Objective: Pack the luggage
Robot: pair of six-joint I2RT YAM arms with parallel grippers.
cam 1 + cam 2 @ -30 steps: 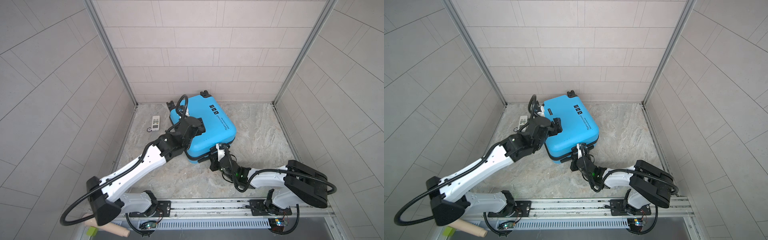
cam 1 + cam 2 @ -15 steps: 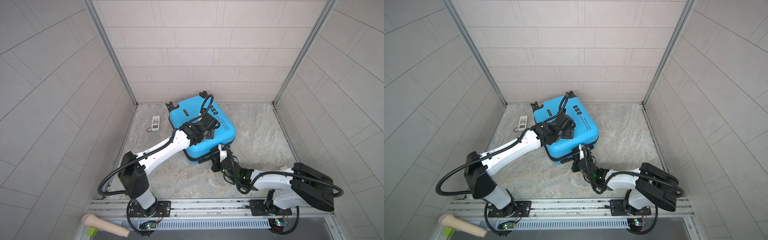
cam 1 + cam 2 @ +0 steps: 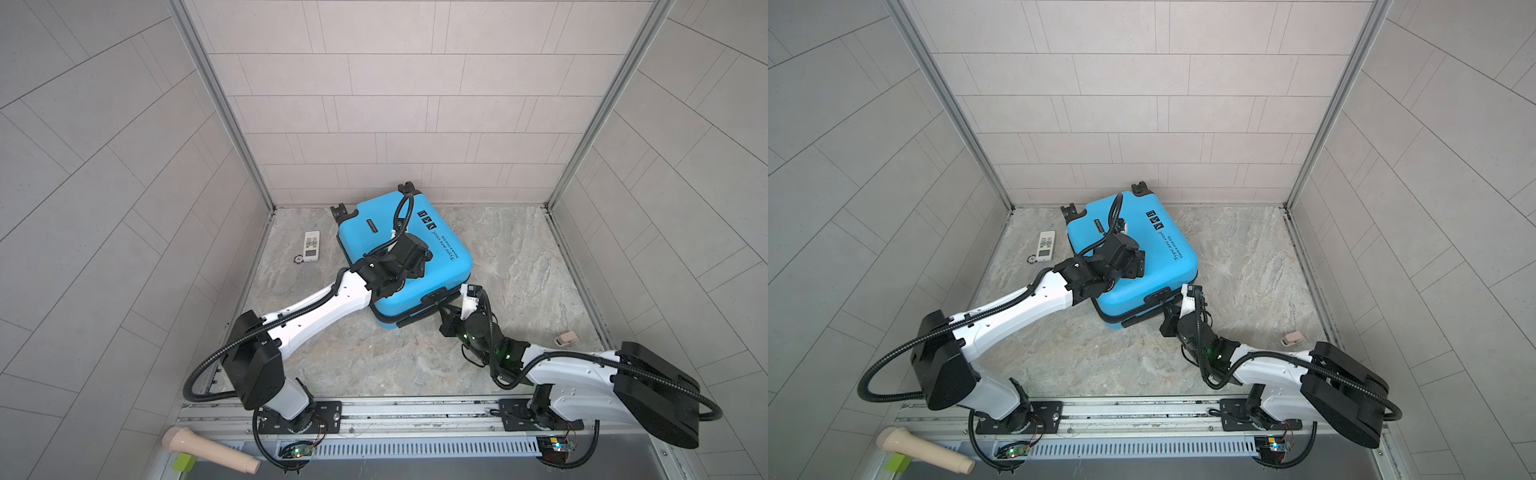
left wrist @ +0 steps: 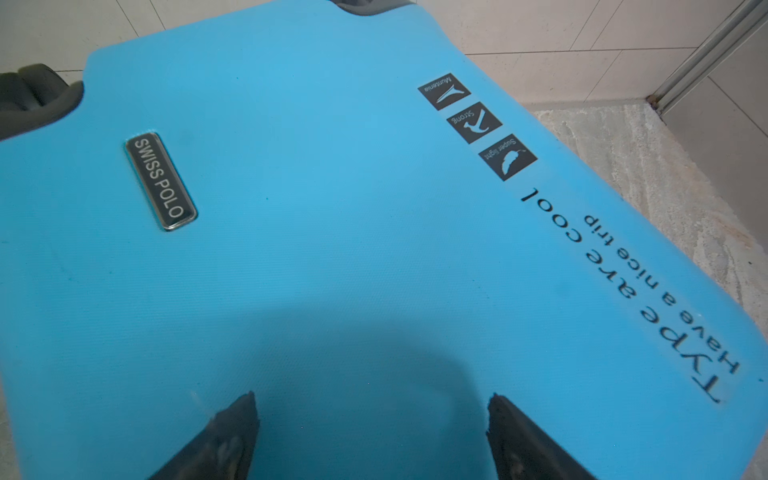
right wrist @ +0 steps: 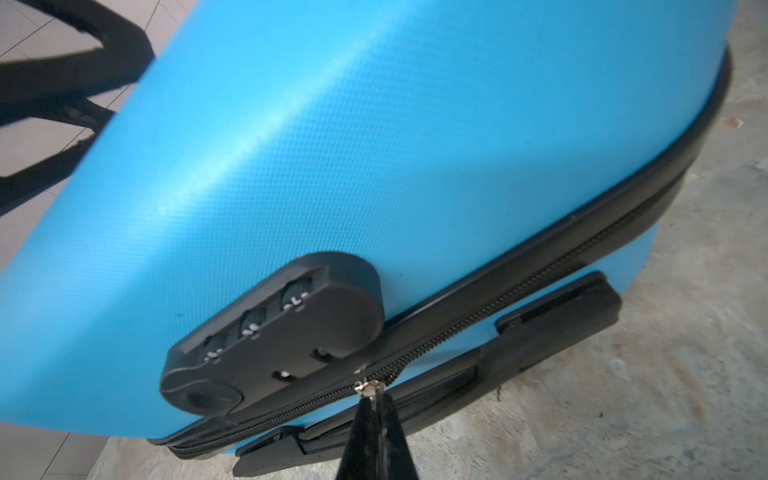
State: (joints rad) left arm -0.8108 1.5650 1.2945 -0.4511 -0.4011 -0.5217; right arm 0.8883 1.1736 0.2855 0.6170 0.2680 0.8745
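Marble floor (image 3: 374, 365) bears bright-blue luggage (image 3: 440, 276), lying flat, black-lettered shell upward.

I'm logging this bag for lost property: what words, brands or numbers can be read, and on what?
"SWISS POLO": black badge on the blue suitcase shell.
"Type are cool": printed on the shell.
"Have a nice trip": just beside it.
"Super light", "Strong": black icon squares; third word unclear.
Combination lock dials: digits blurred.
Remote control: too small.
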